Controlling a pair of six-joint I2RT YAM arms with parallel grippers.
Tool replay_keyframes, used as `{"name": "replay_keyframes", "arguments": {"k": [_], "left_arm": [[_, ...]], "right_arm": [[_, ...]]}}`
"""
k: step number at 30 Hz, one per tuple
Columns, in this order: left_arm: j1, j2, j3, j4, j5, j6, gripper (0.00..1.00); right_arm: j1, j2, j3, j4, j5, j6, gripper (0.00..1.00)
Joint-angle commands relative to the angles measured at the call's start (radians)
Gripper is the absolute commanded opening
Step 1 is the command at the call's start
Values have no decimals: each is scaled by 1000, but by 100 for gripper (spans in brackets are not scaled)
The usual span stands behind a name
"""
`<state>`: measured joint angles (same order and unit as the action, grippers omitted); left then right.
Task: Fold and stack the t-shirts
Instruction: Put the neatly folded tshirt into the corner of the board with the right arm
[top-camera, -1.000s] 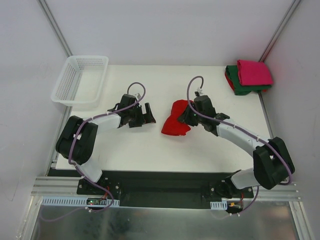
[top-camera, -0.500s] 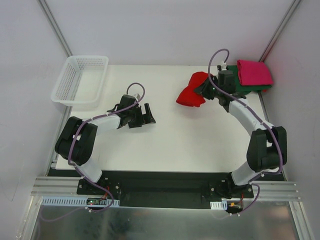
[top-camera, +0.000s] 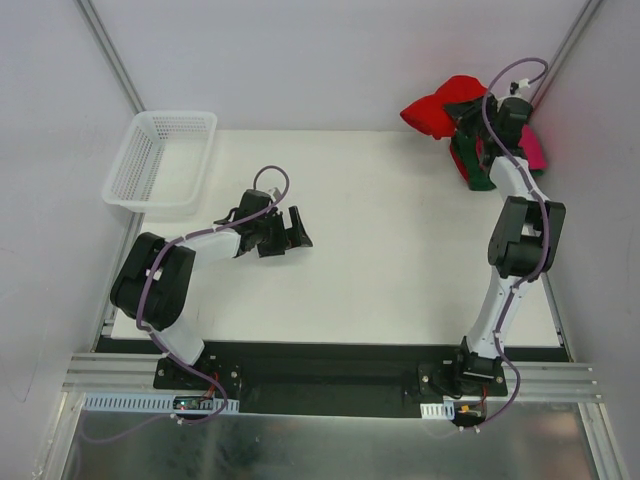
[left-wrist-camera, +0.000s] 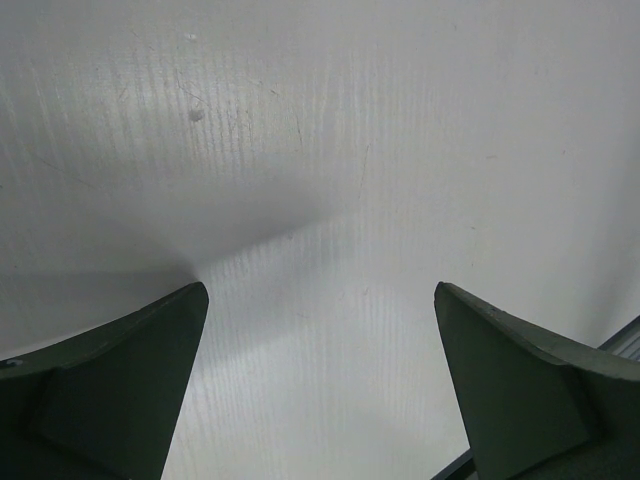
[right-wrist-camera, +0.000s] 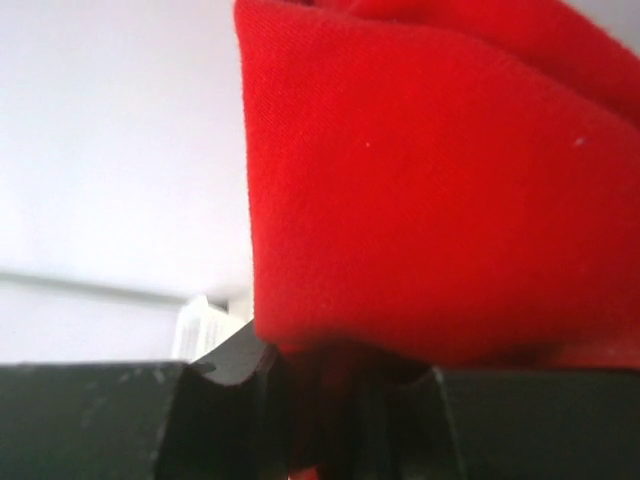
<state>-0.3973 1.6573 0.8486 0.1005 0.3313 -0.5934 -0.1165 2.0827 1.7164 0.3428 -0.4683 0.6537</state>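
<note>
My right gripper (top-camera: 474, 122) is shut on the bright red t-shirt (top-camera: 438, 107), a bunched folded bundle held high over the table's far right corner. In the right wrist view the red t-shirt (right-wrist-camera: 440, 180) fills the frame above the right gripper (right-wrist-camera: 340, 375). Below it lie the dark green t-shirt (top-camera: 477, 170) and, on top of that, the magenta-pink t-shirt (top-camera: 536, 153), both partly hidden by my right arm. My left gripper (top-camera: 297, 228) hovers open over bare table at centre left, nothing between its fingers (left-wrist-camera: 120, 370).
A white mesh basket (top-camera: 160, 158) sits at the table's far left corner, also seen small in the right wrist view as the basket (right-wrist-camera: 205, 325). The white table (left-wrist-camera: 350, 150) lies under the left gripper. Grey walls and slanted frame posts close in the back corners.
My right arm has carried the red t-shirt from the table's middle up and to the far right, now above the green and pink stack. The left arm has not moved.
</note>
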Motion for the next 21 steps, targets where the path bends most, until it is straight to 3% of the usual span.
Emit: {"name": "replay_keyframes", "arguments": {"k": [1, 8, 15, 21], "left_arm": [[8, 36, 0, -33, 37, -17, 99], [8, 65, 18, -36, 60, -6, 99], [9, 75, 14, -38, 64, -2, 99], [8, 79, 6, -38, 63, 0, 99]], "right_arm": [[-46, 72, 159, 220, 19, 156, 1], [-150, 137, 184, 357, 138, 268, 1], [-204, 123, 45, 518, 256, 311, 1], [-242, 105, -41, 539, 273, 307, 1]]}}
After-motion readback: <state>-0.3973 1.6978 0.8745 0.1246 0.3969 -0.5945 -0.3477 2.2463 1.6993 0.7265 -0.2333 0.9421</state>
